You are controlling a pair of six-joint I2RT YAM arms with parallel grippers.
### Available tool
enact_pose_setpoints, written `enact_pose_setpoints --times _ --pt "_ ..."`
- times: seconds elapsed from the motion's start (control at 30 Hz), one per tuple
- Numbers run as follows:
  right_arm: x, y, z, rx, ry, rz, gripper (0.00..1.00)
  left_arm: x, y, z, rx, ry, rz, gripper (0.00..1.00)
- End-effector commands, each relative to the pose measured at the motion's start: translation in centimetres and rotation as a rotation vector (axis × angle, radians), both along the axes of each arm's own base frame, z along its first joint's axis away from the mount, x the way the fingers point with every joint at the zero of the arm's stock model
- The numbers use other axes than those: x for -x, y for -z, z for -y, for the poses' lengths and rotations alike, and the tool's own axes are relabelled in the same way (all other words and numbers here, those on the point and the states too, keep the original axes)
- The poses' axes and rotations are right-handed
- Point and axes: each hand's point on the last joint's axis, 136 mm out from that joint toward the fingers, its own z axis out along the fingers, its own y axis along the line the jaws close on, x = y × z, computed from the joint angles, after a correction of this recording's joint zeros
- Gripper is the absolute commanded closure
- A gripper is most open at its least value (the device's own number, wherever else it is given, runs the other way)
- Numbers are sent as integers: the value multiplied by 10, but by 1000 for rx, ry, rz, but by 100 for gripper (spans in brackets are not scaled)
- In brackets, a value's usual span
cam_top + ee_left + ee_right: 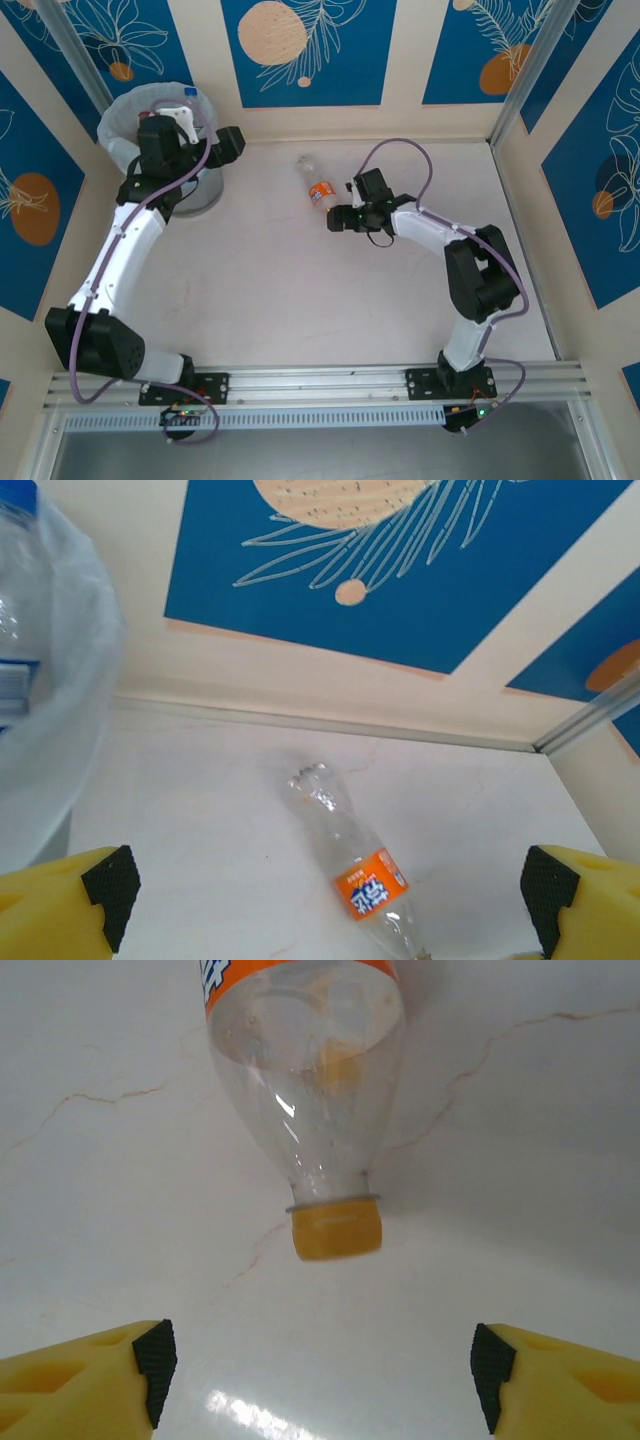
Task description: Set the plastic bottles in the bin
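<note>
One clear plastic bottle (pixel 318 187) with an orange label and orange cap lies on the table, also seen ahead in the left wrist view (pixel 362 872). My right gripper (pixel 341 206) sits just short of its cap, open, the bottle (pixel 305 1090) lying beyond the fingertips and nothing between them (pixel 320 1375). The bin (pixel 116 124), grey with a white bag, stands at the far left corner. My left gripper (pixel 234 146) hovers by the bin's right side, open and empty (pixel 330 905). Another bottle (pixel 14 600) with a blue cap and label shows through the bag in the bin (pixel 70 730).
Blue-and-cream patterned walls (pixel 300 50) close in the table at the back and sides. A metal rail (pixel 330 385) runs along the near edge by the arm bases. The white tabletop (pixel 300 300) lies bare between the arms.
</note>
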Motion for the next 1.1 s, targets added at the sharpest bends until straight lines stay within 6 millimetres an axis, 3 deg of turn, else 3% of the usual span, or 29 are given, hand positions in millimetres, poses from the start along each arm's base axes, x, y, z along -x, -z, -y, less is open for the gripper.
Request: enact_pose_setpoints --times 0.0,0.17,0.53,0.8,1.07 --pt "-3 10 -13 1 -68 -43 26 8 -2 -5 16 -37 16 1" --pt "-16 28 -21 22 -77 -100 30 16 12 -17 -23 -92 -15 1" --pt "-26 56 -29 31 -75 -158 40 19 22 -17 -55 -75 -45 1" --pt "-21 51 -32 7 -102 -139 70 18 26 -11 -52 -43 -57 1" --pt "-6 27 -29 -35 -110 -89 95 22 23 11 -7 82 -40 1"
